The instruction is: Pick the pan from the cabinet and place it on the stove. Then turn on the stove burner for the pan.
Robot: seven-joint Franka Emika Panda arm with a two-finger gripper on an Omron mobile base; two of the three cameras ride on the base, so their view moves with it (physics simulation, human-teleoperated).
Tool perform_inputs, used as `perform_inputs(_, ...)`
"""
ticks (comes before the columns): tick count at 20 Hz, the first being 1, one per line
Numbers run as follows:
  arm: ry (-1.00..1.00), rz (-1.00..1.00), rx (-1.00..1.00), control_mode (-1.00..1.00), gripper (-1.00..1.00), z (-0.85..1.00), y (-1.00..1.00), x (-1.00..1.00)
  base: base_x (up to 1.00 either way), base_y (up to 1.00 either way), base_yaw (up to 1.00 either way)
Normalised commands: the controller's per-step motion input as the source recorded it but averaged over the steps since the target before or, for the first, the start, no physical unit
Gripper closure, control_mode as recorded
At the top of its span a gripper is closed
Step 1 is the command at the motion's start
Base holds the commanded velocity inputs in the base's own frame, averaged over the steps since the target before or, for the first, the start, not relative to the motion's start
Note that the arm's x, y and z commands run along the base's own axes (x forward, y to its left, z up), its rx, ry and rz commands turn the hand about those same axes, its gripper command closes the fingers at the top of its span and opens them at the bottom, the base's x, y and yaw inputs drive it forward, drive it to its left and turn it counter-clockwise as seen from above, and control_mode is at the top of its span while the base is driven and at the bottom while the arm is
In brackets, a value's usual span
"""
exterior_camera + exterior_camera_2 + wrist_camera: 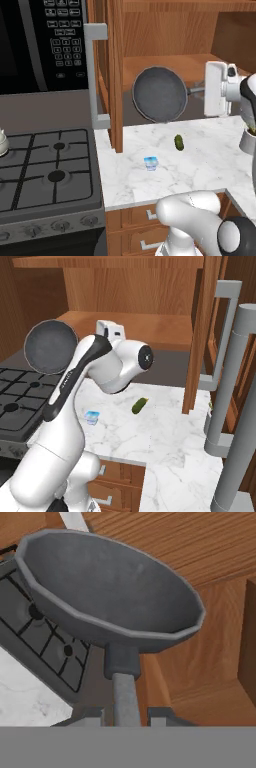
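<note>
- The end effector (125, 714) clamps the frying pan (160, 94) by its handle, tilted on edge in front of the open cabinet (165, 35).
- Swinging toward the stove (47, 170) at eight o'clock, it could strike the cabinet door (112, 75).

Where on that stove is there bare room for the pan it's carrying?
The dark grey gas stove's grates over both black burner caps lie bare, bordered by the marble counter. A white kettle crowds the far left edge. The small dark-grey frying pan hangs above the counter.
</note>
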Motion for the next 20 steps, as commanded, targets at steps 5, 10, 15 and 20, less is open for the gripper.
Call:
perform_inputs(5,0.00,0.01,-0.15,-1.00,1.00,-0.42,0.24,-0.40,0.00,0.00,0.00)
perform_inputs(10,0.03,0.02,-0.14,-1.00,1.00,-0.48,0.20,-0.20,0.00,0.00,0.00)
perform_inputs(15,0.08,0.05,-0.15,-1.00,1.00,-0.65,0.15,-0.16,0.00,0.00,0.00)
perform_inputs(20,0.13,0.06,-0.10,-1.00,1.00,-0.64,0.24,-0.01,0.00,0.00,0.00)
